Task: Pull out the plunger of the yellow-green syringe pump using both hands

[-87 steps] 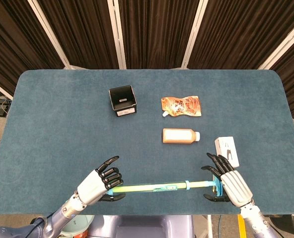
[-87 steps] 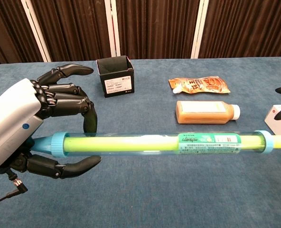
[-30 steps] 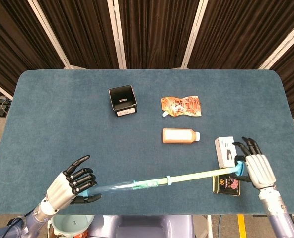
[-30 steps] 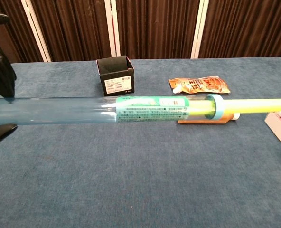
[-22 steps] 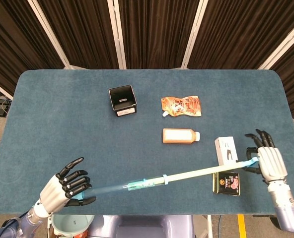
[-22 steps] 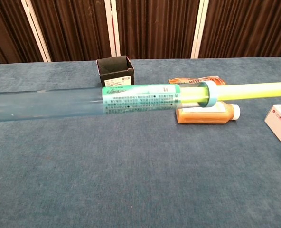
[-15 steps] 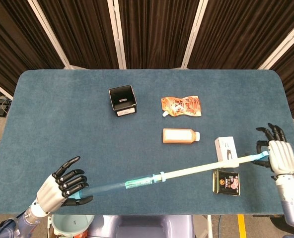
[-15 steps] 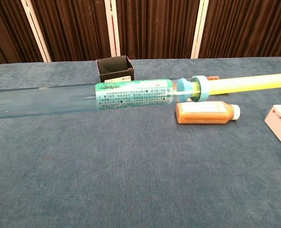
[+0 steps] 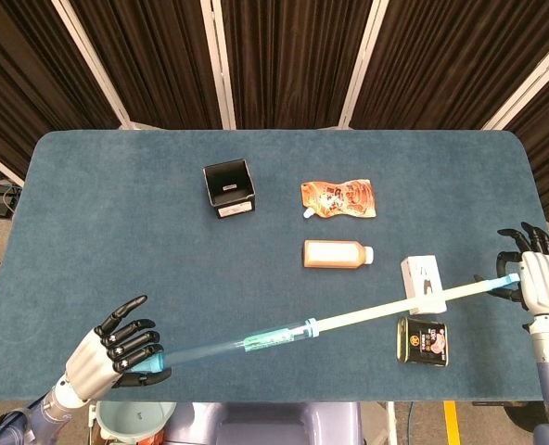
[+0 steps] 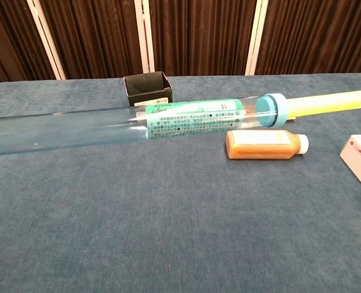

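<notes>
The syringe pump hangs above the table's front, slanting up to the right. Its clear blue barrel (image 9: pixel 228 346) carries a green label and ends in a blue collar (image 9: pixel 311 325). The yellow-green plunger rod (image 9: pixel 395 307) sticks far out of the collar. My left hand (image 9: pixel 112 348) grips the barrel's left end at the front left corner. My right hand (image 9: pixel 537 281) holds the plunger's handle just inside the table's right edge. In the chest view the barrel (image 10: pixel 77 130), collar (image 10: pixel 272 110) and rod (image 10: pixel 333 101) cross the frame, and neither hand shows there.
A black open box (image 9: pixel 229 188) stands at the back middle. An orange pouch (image 9: pixel 339 198) and an orange bottle (image 9: pixel 338 252) lie right of centre. A white box (image 9: pixel 423 281) and a dark tin (image 9: pixel 422 341) sit under the rod at the front right.
My hands have moved apart, the right one out to the table's right edge. The plunger rod has slid much further out of the barrel, and the pump now slants upward to the right.
</notes>
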Robot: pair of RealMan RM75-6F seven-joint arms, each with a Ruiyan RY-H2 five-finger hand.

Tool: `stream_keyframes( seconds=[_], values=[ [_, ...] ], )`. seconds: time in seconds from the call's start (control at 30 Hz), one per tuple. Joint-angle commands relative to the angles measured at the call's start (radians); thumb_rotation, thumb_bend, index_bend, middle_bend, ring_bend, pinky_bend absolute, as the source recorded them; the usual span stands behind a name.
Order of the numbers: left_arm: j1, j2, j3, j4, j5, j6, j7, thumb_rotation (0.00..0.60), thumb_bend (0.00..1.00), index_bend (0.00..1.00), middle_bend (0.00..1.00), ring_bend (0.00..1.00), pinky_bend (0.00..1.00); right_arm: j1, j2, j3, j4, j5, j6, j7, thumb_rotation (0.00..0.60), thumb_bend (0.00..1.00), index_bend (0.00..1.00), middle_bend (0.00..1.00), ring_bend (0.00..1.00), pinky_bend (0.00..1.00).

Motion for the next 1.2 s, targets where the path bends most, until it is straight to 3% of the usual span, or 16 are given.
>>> stream_keyframes(
  seconds=[0.03, 0.13, 0.27, 0.33, 0.4, 0.47, 0.5, 0.63, 0.73, 0.87, 1.03, 1.13, 1.2],
  values=[
    [-0.007, -0.015, -0.008, 0.023, -0.01, -0.021, -0.003, 0.6, 0.47, 0.72, 0.59, 0.46, 0.15, -0.002, 0.0, -0.006, 0.0, -0.007, -0.002, 0.002, 0.6, 0.26, 0.86, 0.24, 0.06, 0.06],
    [-0.01, -0.03, -0.011, 0.051, -0.045, -0.066, -0.037, 0.6, 0.44, 0.68, 0.58, 0.46, 0.15, -0.001, -0.006, -0.012, 0.004, -0.006, -0.01, -0.008, 0.6, 0.26, 0.86, 0.24, 0.06, 0.06],
    [-0.003, -0.051, -0.002, 0.128, -0.083, -0.116, -0.087, 0.6, 0.38, 0.52, 0.49, 0.44, 0.15, 0.008, -0.027, -0.023, 0.03, 0.004, -0.04, -0.037, 0.6, 0.23, 0.84, 0.24, 0.06, 0.06],
    [0.006, -0.06, 0.008, 0.179, -0.097, -0.139, -0.112, 0.6, 0.36, 0.43, 0.43, 0.42, 0.15, 0.013, -0.042, -0.029, 0.045, 0.012, -0.061, -0.043, 0.6, 0.21, 0.69, 0.21, 0.06, 0.06],
    [0.021, -0.075, 0.016, 0.243, -0.119, -0.158, -0.15, 0.6, 0.35, 0.38, 0.39, 0.41, 0.15, 0.018, -0.063, -0.038, 0.069, 0.013, -0.082, -0.039, 0.6, 0.2, 0.38, 0.17, 0.06, 0.09],
    [0.035, -0.088, 0.02, 0.299, -0.139, -0.174, -0.187, 0.6, 0.33, 0.36, 0.37, 0.41, 0.15, 0.021, -0.089, -0.044, 0.098, 0.007, -0.089, -0.025, 0.6, 0.19, 0.2, 0.13, 0.08, 0.15],
    [0.04, -0.094, 0.021, 0.328, -0.149, -0.183, -0.205, 0.6, 0.33, 0.36, 0.36, 0.41, 0.15, 0.021, -0.107, -0.046, 0.118, 0.0, -0.082, -0.016, 0.6, 0.19, 0.21, 0.11, 0.08, 0.16],
    [0.054, -0.122, 0.006, 0.453, -0.202, -0.231, -0.272, 0.6, 0.29, 0.3, 0.33, 0.36, 0.15, 0.023, -0.171, -0.074, 0.202, -0.015, -0.104, -0.014, 0.6, 0.13, 0.05, 0.03, 0.03, 0.13],
    [0.059, -0.129, -0.007, 0.504, -0.24, -0.28, -0.321, 0.6, 0.25, 0.24, 0.27, 0.3, 0.11, 0.026, -0.19, -0.096, 0.23, -0.018, -0.137, -0.038, 0.6, 0.02, 0.0, 0.0, 0.0, 0.08],
    [0.067, -0.121, -0.02, 0.541, -0.286, -0.354, -0.367, 0.6, 0.18, 0.17, 0.19, 0.18, 0.06, 0.02, -0.171, -0.144, 0.19, -0.058, -0.151, -0.083, 0.6, 0.0, 0.0, 0.0, 0.0, 0.04],
    [0.079, -0.052, -0.069, 0.455, -0.359, -0.377, -0.39, 0.6, 0.15, 0.16, 0.17, 0.16, 0.05, -0.04, -0.133, -0.154, 0.074, -0.154, 0.066, -0.187, 0.6, 0.0, 0.0, 0.0, 0.0, 0.0],
    [0.092, 0.02, -0.089, 0.347, -0.385, -0.366, -0.371, 0.6, 0.14, 0.15, 0.16, 0.16, 0.04, -0.077, -0.108, -0.136, 0.012, -0.183, 0.2, -0.309, 0.6, 0.0, 0.0, 0.0, 0.0, 0.0],
    [0.122, 0.114, -0.101, 0.204, -0.417, -0.37, -0.307, 0.6, 0.13, 0.13, 0.15, 0.16, 0.04, -0.116, -0.075, -0.12, -0.069, -0.203, 0.316, -0.43, 0.6, 0.0, 0.0, 0.0, 0.0, 0.0]
  ],
)
